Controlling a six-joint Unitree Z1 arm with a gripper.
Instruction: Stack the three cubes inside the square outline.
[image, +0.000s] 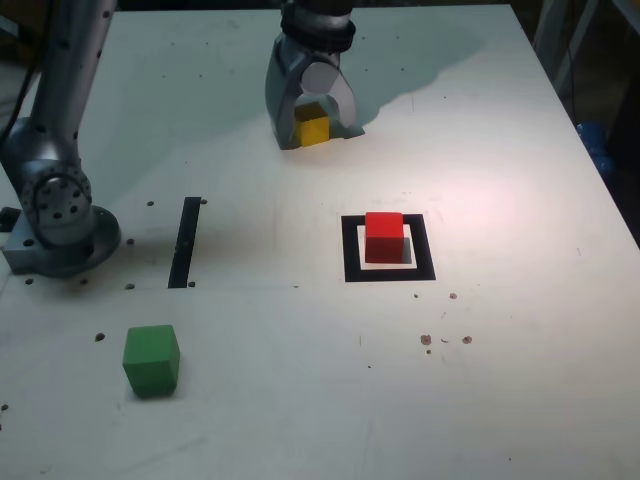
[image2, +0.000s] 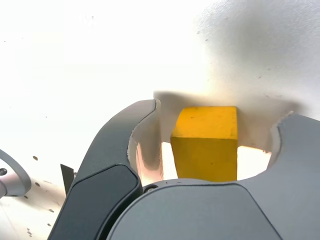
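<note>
At the back of the table in the exterior view, my gripper (image: 316, 136) is lowered over the yellow cube (image: 313, 129). The cube sits between the two jaws. In the wrist view the yellow cube (image2: 206, 142) is framed by the gripper (image2: 220, 114), with a thin gap on one side and a wider gap on the other, so the jaws stand open around it. The red cube (image: 384, 236) rests inside the square outline (image: 351, 252), toward its back edge. Near the front of the table, at the exterior view's left, stands the green cube (image: 151, 359).
A straight black tape strip (image: 185, 242) lies left of the outline in the exterior view. The arm's base (image: 60, 215) occupies the table's left edge. Small dark specks dot the white tabletop (image: 500, 380).
</note>
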